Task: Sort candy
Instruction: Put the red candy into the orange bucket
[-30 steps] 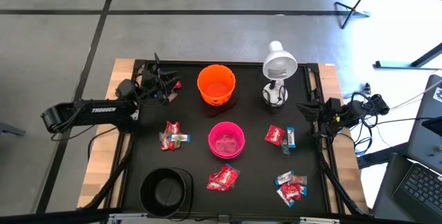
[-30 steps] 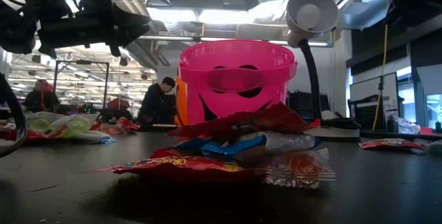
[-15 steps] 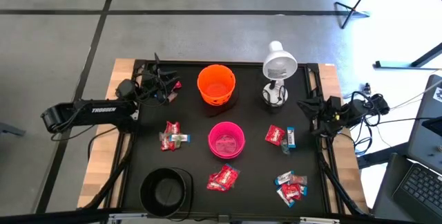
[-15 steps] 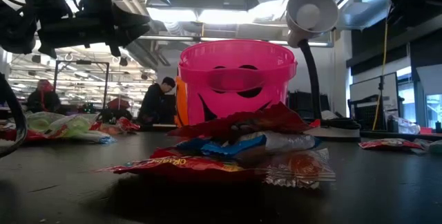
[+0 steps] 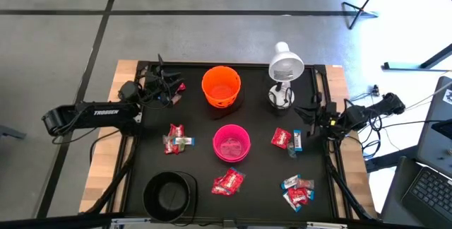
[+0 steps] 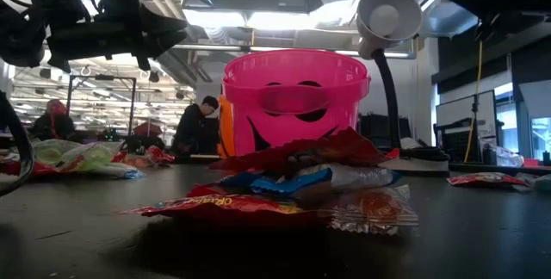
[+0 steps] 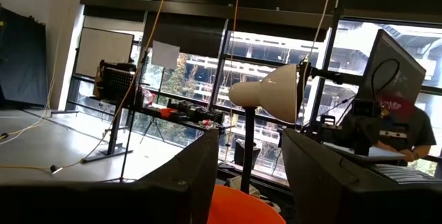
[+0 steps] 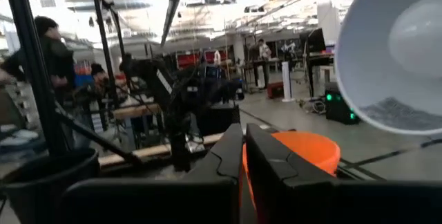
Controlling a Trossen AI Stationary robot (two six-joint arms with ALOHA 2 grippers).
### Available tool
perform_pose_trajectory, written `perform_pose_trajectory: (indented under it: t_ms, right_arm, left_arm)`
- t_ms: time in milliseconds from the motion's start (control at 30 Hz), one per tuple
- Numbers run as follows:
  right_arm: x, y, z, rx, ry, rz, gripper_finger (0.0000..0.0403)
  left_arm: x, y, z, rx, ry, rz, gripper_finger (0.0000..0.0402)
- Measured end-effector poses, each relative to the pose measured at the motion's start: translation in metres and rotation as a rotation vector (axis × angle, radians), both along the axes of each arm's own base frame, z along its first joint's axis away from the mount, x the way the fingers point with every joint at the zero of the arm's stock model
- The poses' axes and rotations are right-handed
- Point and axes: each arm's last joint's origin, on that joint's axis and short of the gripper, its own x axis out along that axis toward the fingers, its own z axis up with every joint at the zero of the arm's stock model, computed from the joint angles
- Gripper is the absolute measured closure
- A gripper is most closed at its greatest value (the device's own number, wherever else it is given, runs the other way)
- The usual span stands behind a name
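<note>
The candy lies in several small heaps on the black mat: red and silver wrappers (image 5: 175, 136), red ones (image 5: 228, 181), red beside a blue-and-white one (image 5: 284, 138), and a mixed heap (image 5: 296, 191). The nearest heap fills the low view's middle (image 6: 293, 189). My left gripper (image 5: 168, 87) hovers open left of the orange bowl (image 5: 221, 86), and its wrist view shows a wide gap (image 7: 250, 175). My right gripper (image 5: 305, 119) hovers shut (image 8: 243, 156) at the mat's right side, just right of and above the red-and-blue heap.
A pink bowl (image 5: 232, 143) stands mid-mat and a black bowl (image 5: 169, 194) at the near left. A white desk lamp (image 5: 284, 66) stands right of the orange bowl, close to my right arm. Bare mat lies between the heaps. People show in the room behind.
My right gripper has moved toward the table's left, out over the mat's right side and closer to the red-and-blue heap. My left arm and the candy have kept still.
</note>
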Motion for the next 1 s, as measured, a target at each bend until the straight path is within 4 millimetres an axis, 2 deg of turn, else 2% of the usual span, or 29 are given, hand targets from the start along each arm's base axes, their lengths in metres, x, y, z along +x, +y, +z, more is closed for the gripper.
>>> perform_pose_trajectory:
  t_ms: [333,667,1000]
  right_arm:
    - [0.007,0.002,-0.004,0.021,0.037,-0.017,0.0384]
    - [0.012,0.005,0.013,0.012,0.087,-0.015,0.0384]
    - [0.025,0.011,0.011,-0.012,0.166,-0.016,0.0384]
  left_arm:
    - [0.0,0.0,0.0,0.0,0.0,0.0,0.025]
    - [0.0,0.0,0.0,0.0,0.0,0.0,0.025]
    - [0.0,0.0,0.0,0.0,0.0,0.0,0.025]
